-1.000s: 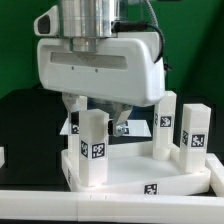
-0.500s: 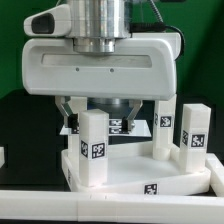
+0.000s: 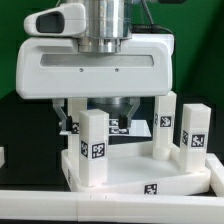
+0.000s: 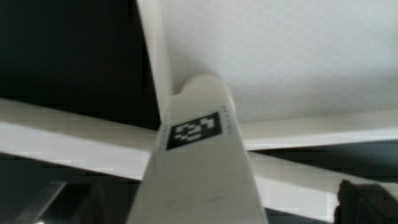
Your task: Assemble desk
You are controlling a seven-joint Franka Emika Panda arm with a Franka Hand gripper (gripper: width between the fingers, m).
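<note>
The arm's white housing hides most of the gripper; only the fingers show, spread wide apart. Four tagged legs stand upright on the tabletop, whose near rim is in view. The tags carry no readable writing.

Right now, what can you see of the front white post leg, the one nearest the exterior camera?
The front white square plastic post leg stands upright on the large white rimmed plastic tabletop, towards the exterior view's left. It looks smooth and matte, with square edges and a flat top. One black-and-white square tag sits on its facing side, about halfway up. The tool hangs above it, its open fingers on either side of the leg's top; no contact is visible. In the wrist view a tagged post appears, probably the same leg.
</note>
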